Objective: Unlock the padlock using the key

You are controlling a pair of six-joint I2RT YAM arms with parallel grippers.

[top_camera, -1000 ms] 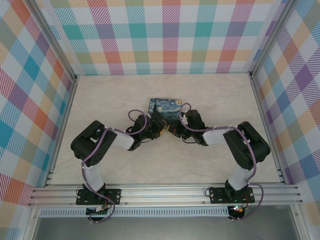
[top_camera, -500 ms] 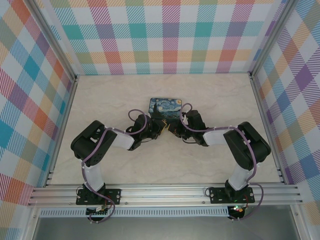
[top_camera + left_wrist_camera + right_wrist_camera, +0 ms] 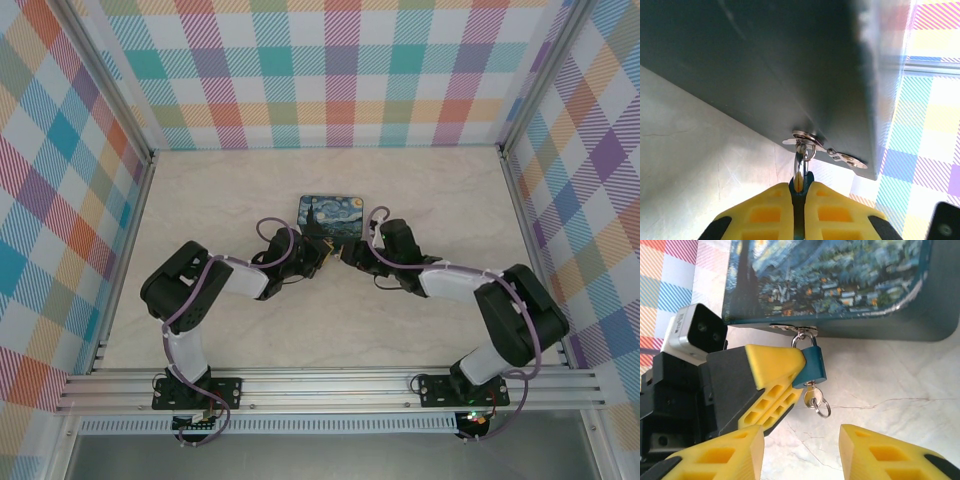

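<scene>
pinching padlock (image 3: 812, 371), left jaws; right jaws spread; marbled tabletop (image 3: 250, 190), plaid walls (image 3: 330, 70).

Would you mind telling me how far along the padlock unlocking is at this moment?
Done: the key sits in the bottom of the padlock, its ring dangling. In hand: the left tool clamps the padlock body, while the right tool is open just short of the key. Left: gripping and turning the key, since the shackle looks closed through the hasp on the tin.

Left claw (image 3: 322, 256), right claw (image 3: 346, 257) beside tin (image 3: 333, 211)
</scene>
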